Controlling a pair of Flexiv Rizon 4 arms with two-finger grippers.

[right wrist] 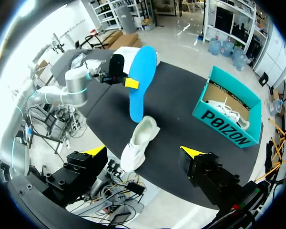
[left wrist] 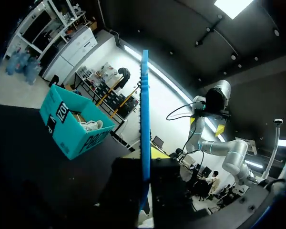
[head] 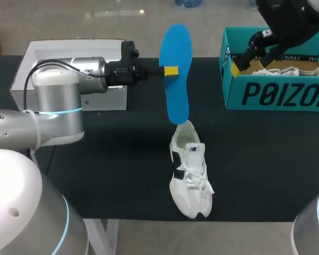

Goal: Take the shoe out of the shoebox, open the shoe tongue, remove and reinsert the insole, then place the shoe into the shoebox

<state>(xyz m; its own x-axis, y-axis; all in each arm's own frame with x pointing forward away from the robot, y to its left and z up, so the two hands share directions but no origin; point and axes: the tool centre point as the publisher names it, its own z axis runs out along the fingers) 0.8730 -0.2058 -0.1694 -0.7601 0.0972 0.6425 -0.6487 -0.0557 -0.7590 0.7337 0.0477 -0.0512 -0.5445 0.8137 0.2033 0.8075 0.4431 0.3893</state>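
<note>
1. Head view: my left gripper (head: 170, 70) pinches the blue insole (head: 176, 42) upright at upper centre, its lower tip at the white shoe (head: 190, 175).
2. My right gripper (right wrist: 144, 151) hangs wide open, and the shoebox (head: 276, 69) sits upper right.

Black table (head: 117, 175) — matte top, white leg (head: 109, 236) (near edge), white box (head: 69, 50) far-left

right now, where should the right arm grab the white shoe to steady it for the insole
Probably across the laced midfoot of the shoe, from above, jaws spanning its narrow width. It stands upright on its sole, and the insole hangs over the heel opening, so keep that end clear.
</note>
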